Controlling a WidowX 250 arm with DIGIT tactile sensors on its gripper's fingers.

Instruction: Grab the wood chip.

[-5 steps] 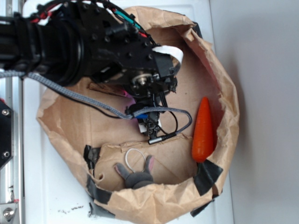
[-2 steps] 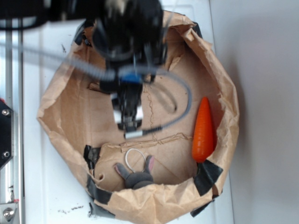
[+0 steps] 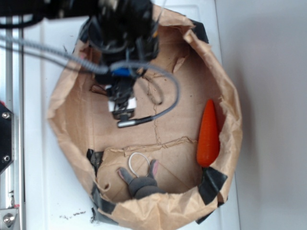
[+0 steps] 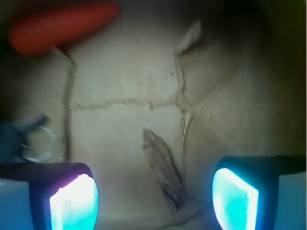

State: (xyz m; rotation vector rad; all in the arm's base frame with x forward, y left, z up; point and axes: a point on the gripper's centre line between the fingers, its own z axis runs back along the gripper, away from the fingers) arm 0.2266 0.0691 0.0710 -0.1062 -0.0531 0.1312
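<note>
Wood chip (image 4: 162, 173): in the wrist view it lies flat on the brown paper floor of the bag, low in the picture, between the two lit pads and a little right of centre.
Chip's long axis, wrist view: it runs from upper left to lower right, slanted across the line that joins the pads, neither square to it nor along it.
Gripper (image 4: 153, 194): spread wide, nothing held; the left pad (image 4: 74, 201) and the right pad (image 4: 235, 196) glow blue-white at the bottom corners, both apart from the chip.
Relation the grab turns on: the chip sits inside the gap and slightly ahead of the fingertips, its lower end nearer the right pad. I judge a straight drop plus a small wrist turn would let the pads close across its narrow width.
Other things, wrist view: an orange carrot (image 4: 60, 24) at far upper left, a metal ring (image 4: 41, 143) on a grey toy at the left edge, and torn creases in the paper running past the chip.
Exterior view, arm: the black arm reaches in from the upper left over the paper bag (image 3: 230, 96), its gripper (image 3: 123, 112) pointing down at the left-centre of the floor.
Exterior view, chip: I cannot make it out with certainty; the arm covers that patch, though a dark sliver shows beside the wrist.
Exterior view, rest: the carrot (image 3: 208, 134) stands along the right wall, well apart from the gripper; the grey toy (image 3: 141, 179) with its ring lies at the near edge.
Risk: the chip is thin and flat on soft paper, so the pads could pinch paper or slide over it.
</note>
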